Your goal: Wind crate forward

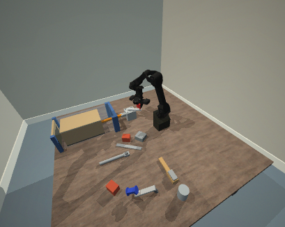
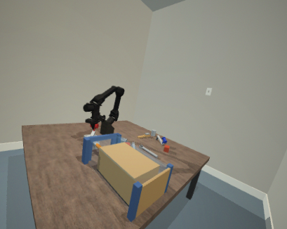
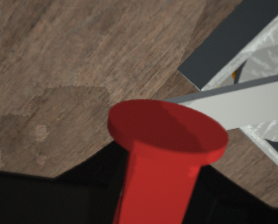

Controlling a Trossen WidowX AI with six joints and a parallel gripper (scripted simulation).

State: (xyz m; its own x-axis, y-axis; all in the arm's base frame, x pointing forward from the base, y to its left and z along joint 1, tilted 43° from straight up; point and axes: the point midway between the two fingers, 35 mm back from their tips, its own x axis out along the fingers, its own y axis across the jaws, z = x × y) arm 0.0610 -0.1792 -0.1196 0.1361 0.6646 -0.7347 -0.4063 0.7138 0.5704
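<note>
The wrist view shows the round top of the red knob (image 1: 139, 106) (image 3: 167, 127), and the gripper (image 1: 139, 103) (image 2: 93, 125) (image 3: 148, 143) is squeezing it. That view does not show the tan crate (image 1: 81, 123) (image 2: 129, 159). The top view shows the crate inside the cubby, behind the blue front frame (image 1: 113, 117) (image 2: 86, 150), with a gap between them. The outside view shows its long flat top.

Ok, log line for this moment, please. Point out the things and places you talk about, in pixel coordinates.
gripper (image 1: 140, 102) (image 2: 93, 123): shut on red knob (image 1: 139, 106) (image 2: 94, 126) (image 3: 167, 127) | handle: at winch (image 1: 131, 115) | crate (image 1: 82, 127) (image 2: 129, 159): flat, gap to front blue frame (image 1: 112, 116) (image 2: 85, 151) | winding: unfinished
</note>
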